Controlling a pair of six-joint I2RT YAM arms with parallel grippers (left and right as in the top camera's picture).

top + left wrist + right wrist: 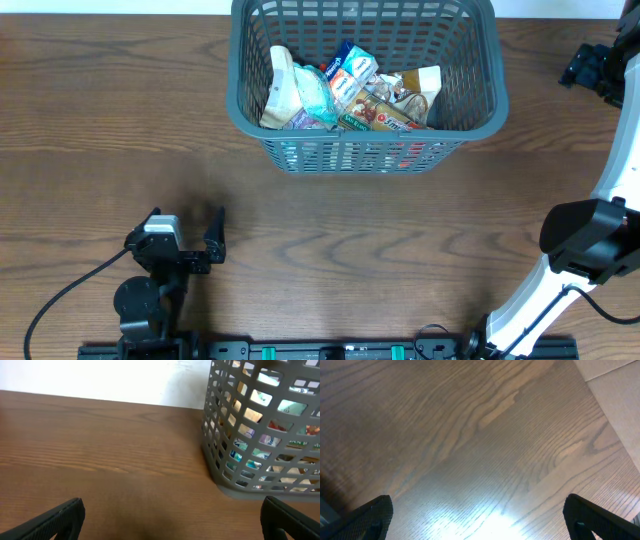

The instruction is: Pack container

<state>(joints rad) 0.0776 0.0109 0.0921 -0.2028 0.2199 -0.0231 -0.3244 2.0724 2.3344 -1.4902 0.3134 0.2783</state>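
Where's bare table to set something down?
Free: table left of the container, and the wide strip between its near wall and the left gripper. Crowded: inside the container, packets piled; right arm along the right edge.

bright, even light; white glare on the table (470,522) in the right wrist view; container (240,491) slightly soft.

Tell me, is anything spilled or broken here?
Nothing stands out. The basket sits upright, and the snack packets lie jumbled inside it, none spilled on the table.
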